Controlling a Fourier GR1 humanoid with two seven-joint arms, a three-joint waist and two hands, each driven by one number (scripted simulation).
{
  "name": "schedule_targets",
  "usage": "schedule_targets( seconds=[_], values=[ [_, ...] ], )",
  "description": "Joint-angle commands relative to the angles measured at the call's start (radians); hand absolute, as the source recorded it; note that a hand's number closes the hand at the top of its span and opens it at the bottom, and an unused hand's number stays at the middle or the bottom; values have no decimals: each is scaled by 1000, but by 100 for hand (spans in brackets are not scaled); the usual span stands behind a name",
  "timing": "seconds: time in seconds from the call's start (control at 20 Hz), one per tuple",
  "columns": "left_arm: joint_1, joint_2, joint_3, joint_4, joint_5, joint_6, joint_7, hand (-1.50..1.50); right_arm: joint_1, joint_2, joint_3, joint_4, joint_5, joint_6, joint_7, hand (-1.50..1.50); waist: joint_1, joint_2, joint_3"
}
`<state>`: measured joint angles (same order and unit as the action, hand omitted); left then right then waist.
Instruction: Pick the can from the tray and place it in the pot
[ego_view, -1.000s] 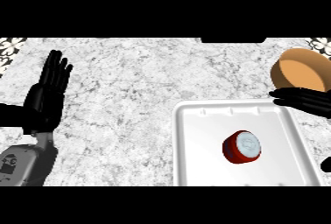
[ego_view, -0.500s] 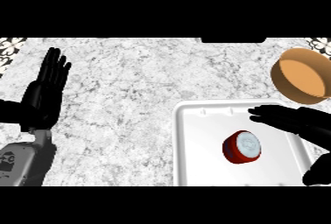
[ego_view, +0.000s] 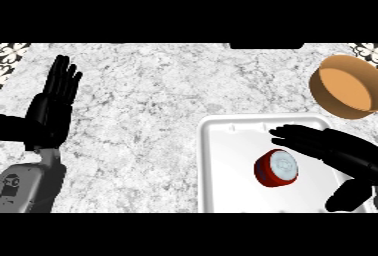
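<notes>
A short red can (ego_view: 276, 168) with a pale lid lies in the middle of the white tray (ego_view: 225, 165) at the lower right. My right hand (ego_view: 336, 152) hovers open over the tray just right of the can, fingers stretched toward the upper left, thumb low at the right edge. It does not hold the can. The tan pot (ego_view: 345, 86) sits beyond the tray at the upper right, its opening tilted toward me. My left hand (ego_view: 50, 106) rests open at the left edge, fingers up.
The marble counter (ego_view: 155, 100) spreads between the left hand and the tray. Patterned tile shows at the top corners.
My right hand has moved down and left from beside the pot to over the tray, closing in on the can. The can, the pot and the left hand have stayed put.
</notes>
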<state>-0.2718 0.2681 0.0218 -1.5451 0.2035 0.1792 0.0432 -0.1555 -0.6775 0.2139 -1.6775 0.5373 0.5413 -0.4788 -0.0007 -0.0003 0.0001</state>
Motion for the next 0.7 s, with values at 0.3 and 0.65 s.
schedule_targets(
  seconds=[0.3,0.65],
  values=[
    [37,-46,15,35,-36,-37,-67,0,-32,161,33,29,189,-18,117,-150,3,1,0],
    [23,-62,19,-26,-49,-39,3,0,-25,229,40,200,300,-127,-20,-150,5,1,0]
  ],
)
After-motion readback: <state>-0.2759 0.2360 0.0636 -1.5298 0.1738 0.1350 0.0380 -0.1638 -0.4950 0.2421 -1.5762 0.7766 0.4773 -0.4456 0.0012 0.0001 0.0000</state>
